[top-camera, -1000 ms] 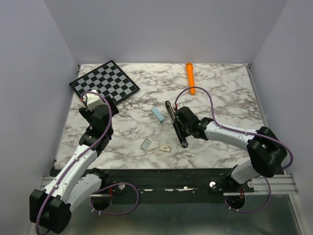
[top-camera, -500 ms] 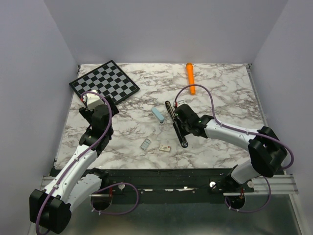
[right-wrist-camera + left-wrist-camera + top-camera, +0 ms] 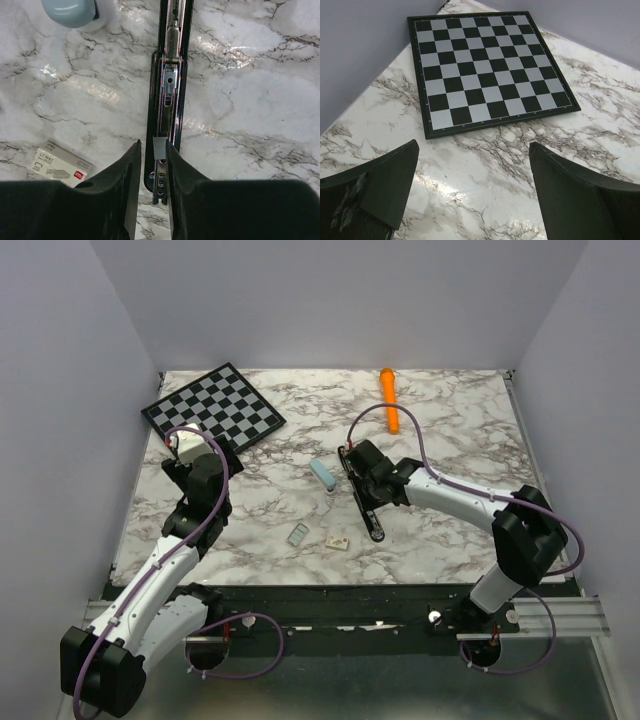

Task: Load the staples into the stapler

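The black stapler (image 3: 361,502) lies opened out flat mid-table, its chrome channel (image 3: 170,90) facing up. My right gripper (image 3: 369,514) hangs over the stapler's near end. In the right wrist view its fingers (image 3: 129,172) stand narrowly apart astride the channel. Between them, over the channel, a small grey block of staples (image 3: 160,148) rests against the right finger, with a gap on its left side. My left gripper (image 3: 473,145) is wide open over bare marble, nothing between its fingers, far from the stapler.
A second small silvery-grey block (image 3: 299,534) and a small white box (image 3: 60,166) lie left of the stapler's near end. A small pale blue stapler (image 3: 321,475) sits left of the black one's far end. The chessboard (image 3: 213,406) is back left, the orange marker (image 3: 390,400) at the back.
My right arm has swung a little to the left, but its fingers have barely moved. The left arm has not moved.
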Available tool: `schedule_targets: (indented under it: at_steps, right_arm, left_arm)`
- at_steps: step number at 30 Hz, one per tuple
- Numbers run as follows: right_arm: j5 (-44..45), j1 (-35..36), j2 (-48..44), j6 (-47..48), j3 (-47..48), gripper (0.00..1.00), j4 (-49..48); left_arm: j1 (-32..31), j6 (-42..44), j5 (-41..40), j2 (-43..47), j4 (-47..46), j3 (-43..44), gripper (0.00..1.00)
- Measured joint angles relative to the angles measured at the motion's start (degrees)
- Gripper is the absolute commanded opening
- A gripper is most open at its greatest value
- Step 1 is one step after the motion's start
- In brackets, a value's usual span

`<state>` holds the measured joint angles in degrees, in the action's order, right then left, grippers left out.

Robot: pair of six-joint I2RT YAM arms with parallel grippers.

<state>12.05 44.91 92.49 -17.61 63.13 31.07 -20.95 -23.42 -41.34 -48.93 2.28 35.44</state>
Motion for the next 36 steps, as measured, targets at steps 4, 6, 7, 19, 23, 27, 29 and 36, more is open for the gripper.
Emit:
schedule_targets:
  at_steps: [4,6,7,19,23,27,29,36]
  right_arm:
    - [-0.59,-0.02,1.88,-0.28,0.90,0.34,2.36]
    - [-0.90,-0.02,2.38,-0.35,1.14,0.34,3.04]
    - [-1.03,0.00,2.58,-0.35,1.22,0.34,3.26]
    - [-1.25,0.00,4.50,-0.33,1.79,0.33,3.72]
    - [-1.25,-0.02,4.63,-0.33,1.97,0.33,3.76]
    - [-1.25,-0.02,4.63,-0.31,2.08,0.33,3.82]
    - [-1.25,-0.02,4.63,-0.28,2.10,0.33,3.85]
    - [-0.92,-0.02,4.59,0.11,3.58,0.33,5.11]
  left_arm:
    - [0.00,0.00,0.02,0.00,-0.02,0.00,0.99]
    - [0.00,0.00,0.00,0.00,-0.02,0.00,0.99]
    - [0.00,0.00,0.00,0.00,-0.02,0.00,0.99]
    - [0.00,0.00,0.00,0.00,-0.02,0.00,0.99]
    - [0.00,0.00,0.00,0.00,-0.02,0.00,0.99]
    - [0.00,0.00,0.00,0.00,-0.02,0.00,0.99]
    - [0.00,0.00,0.02,0.00,-0.02,0.00,0.99]
    - [0.00,0.00,0.02,0.00,-0.02,0.00,0.99]
